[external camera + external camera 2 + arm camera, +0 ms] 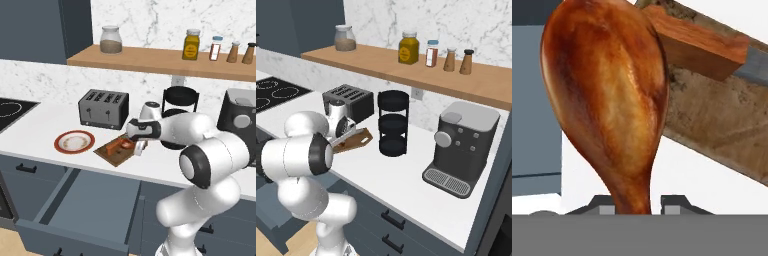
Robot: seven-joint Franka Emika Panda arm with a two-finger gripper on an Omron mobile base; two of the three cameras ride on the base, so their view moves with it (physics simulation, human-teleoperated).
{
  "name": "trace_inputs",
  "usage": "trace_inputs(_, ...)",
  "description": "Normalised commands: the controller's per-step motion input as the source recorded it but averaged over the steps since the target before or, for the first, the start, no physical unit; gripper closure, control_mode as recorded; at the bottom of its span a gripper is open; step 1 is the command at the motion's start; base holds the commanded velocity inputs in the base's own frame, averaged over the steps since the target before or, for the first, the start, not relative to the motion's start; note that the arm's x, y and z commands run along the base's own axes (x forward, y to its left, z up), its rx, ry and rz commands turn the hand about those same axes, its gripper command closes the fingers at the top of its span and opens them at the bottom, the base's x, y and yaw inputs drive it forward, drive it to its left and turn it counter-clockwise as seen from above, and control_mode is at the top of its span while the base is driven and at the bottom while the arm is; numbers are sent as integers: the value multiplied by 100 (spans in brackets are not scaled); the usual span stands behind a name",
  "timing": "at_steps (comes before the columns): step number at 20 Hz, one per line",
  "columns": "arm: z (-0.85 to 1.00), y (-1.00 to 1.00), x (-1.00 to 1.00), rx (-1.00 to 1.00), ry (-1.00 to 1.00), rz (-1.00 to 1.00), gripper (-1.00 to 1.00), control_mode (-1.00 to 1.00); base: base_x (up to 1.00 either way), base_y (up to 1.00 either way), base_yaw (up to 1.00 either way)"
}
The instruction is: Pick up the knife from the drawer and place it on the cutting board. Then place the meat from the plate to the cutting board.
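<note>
My gripper (639,202) is shut on the thin bone end of the meat (607,95), a browned drumstick that hangs close above the cutting board (722,130). On the board behind it lies the knife (699,45), orange-red handle toward me and grey blade at the right edge. From the left base view, the gripper (139,146) hovers over the dark brown cutting board (112,152) on the counter. Left of the board, the plate (74,142) lies bare. Below the counter, the wide drawer (90,202) stands pulled open with nothing in it.
A grey toaster (104,108) stands behind the board and plate. A black tiered rack (392,125) and a coffee machine (461,145) stand to the right. A cooktop (10,111) lies at the far left. Jars line the wooden shelf (165,62) above.
</note>
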Motion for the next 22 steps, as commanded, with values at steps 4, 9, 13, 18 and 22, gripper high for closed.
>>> trace_inputs(4, -1, 1, 46, -2, 5, 44, 100, -100, 0, 0, 0)
trace_inputs(9, -4, 2, 28, -8, 1, 48, 100, -100, 0, 0, 0)
trace_inputs(13, -17, 5, 31, -14, 0, 36, 100, -100, 0, 0, 0)
trace_inputs(18, -26, 11, 22, -18, -5, 23, 100, -100, 0, 0, 0)
trace_inputs(22, -14, 8, 30, -10, -8, 7, 100, -100, 0, 0, 0)
